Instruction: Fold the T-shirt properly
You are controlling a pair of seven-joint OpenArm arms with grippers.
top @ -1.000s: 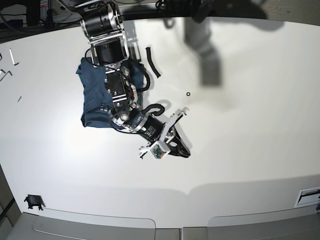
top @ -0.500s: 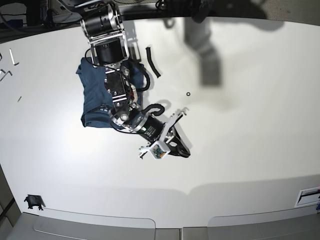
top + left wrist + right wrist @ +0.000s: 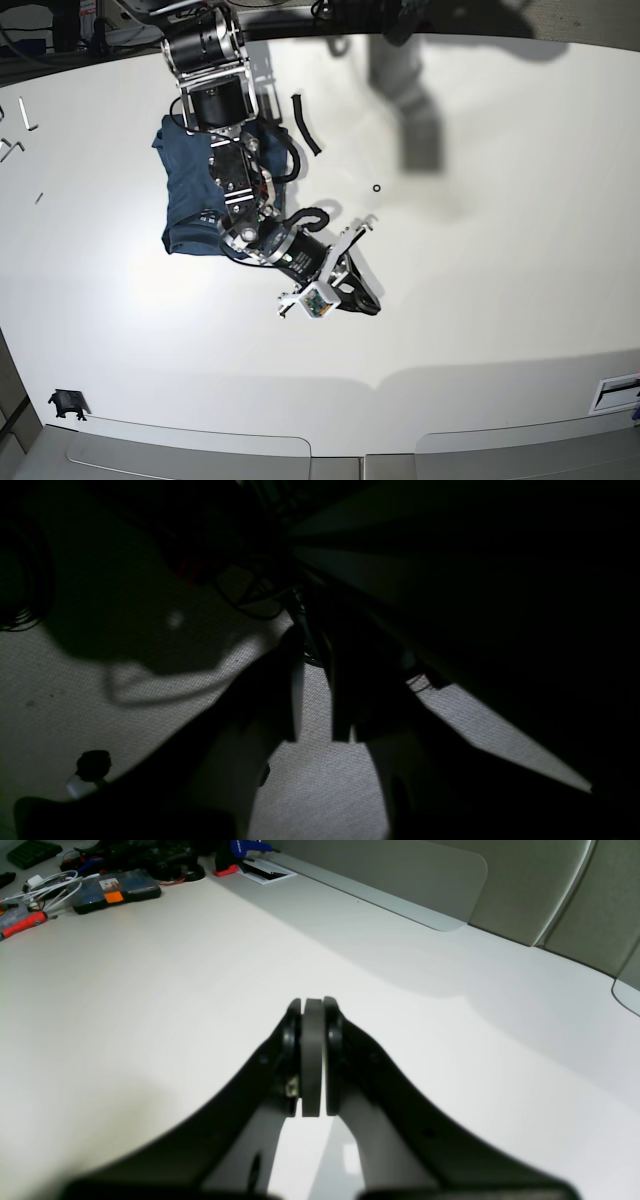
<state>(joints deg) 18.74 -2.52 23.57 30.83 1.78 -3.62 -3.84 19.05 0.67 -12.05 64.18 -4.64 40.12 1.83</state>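
The dark navy-blue short-sleeved cotton T-shirt [image 3: 187, 195] lies folded in a compact, roughly rectangular shape on the white table top [image 3: 480, 260], toward the upper left of the base view, partly covered by the black and silver right arm [image 3: 225, 150] that reaches across it from the top edge. The right gripper [image 3: 366, 300] sits past the garment's lower right edge, over bare table and apart from the cloth; in the right wrist view its two black fingers are pressed together on their grey pads [image 3: 312, 1060], clenched with nothing between them. The left gripper [image 3: 312, 715] shows only in the left wrist view, which is very dark: its two fingers stand with a narrow gap, light textured surface visible through the gap, and no object is seen between them; whether they are released cannot be told from this view. A short black curved strip [image 3: 305, 124] lies on the table just right of the right arm, and a small black ring [image 3: 376, 187] lies farther right, well apart from the T-shirt. Tools and a dark case [image 3: 115, 887] lie at the far left table edge in the right wrist view.
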